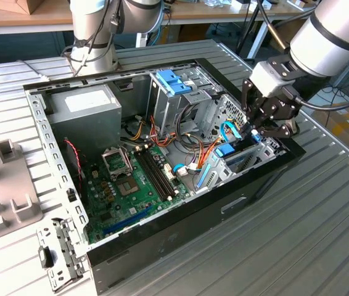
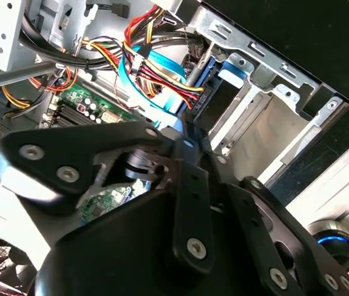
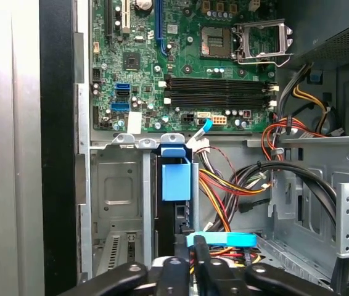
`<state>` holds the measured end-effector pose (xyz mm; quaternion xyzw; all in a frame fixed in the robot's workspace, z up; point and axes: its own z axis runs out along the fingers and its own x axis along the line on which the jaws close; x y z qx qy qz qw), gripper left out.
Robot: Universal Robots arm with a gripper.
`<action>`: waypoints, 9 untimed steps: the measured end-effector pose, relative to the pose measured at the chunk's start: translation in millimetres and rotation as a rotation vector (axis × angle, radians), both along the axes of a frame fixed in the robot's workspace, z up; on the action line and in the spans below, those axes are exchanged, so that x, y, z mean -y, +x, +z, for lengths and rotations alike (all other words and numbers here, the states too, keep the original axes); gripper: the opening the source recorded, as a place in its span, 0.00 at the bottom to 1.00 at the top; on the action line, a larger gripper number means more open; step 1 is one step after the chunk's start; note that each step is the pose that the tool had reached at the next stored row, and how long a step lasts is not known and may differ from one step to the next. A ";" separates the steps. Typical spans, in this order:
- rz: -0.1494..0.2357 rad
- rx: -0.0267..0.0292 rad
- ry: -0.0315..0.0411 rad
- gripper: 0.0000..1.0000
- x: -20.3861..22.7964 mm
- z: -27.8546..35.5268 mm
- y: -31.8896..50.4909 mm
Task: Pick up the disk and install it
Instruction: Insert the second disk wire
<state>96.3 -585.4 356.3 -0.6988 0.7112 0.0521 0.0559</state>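
The disk [image 1: 241,159] stands on edge in the metal drive bay at the corner of the open computer case on the exterior view's right. Its blue plastic end piece [image 1: 225,150] faces the motherboard. In the first wrist view the blue end piece [image 3: 176,176] caps the dark disk body [image 3: 165,216] between the bay's rails. My gripper [image 1: 253,131] hovers right over the disk's other end, fingers pressed together with nothing between them. Both wrist views show the closed black fingertips [image 3: 191,256] [image 2: 190,137] just above the dark disk edge [image 2: 206,98].
Red, yellow and black cables [image 3: 236,185] and a light-blue flat cable [image 3: 221,239] crowd the space beside the bay. A tall cage with a light-blue top [image 1: 173,83], a grey power-supply box [image 1: 88,108] and the green motherboard [image 1: 131,179] fill the case. A loose bracket [image 1: 57,256] lies outside.
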 end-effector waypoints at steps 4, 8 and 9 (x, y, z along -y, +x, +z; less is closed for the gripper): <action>0.000 -0.0012 0.0004 0.11 -0.2 -0.8 0.1; 0.000 -0.0066 0.0002 0.11 0.0 -5.3 0.4; 0.000 -0.0073 0.0001 0.11 0.0 -6.1 0.4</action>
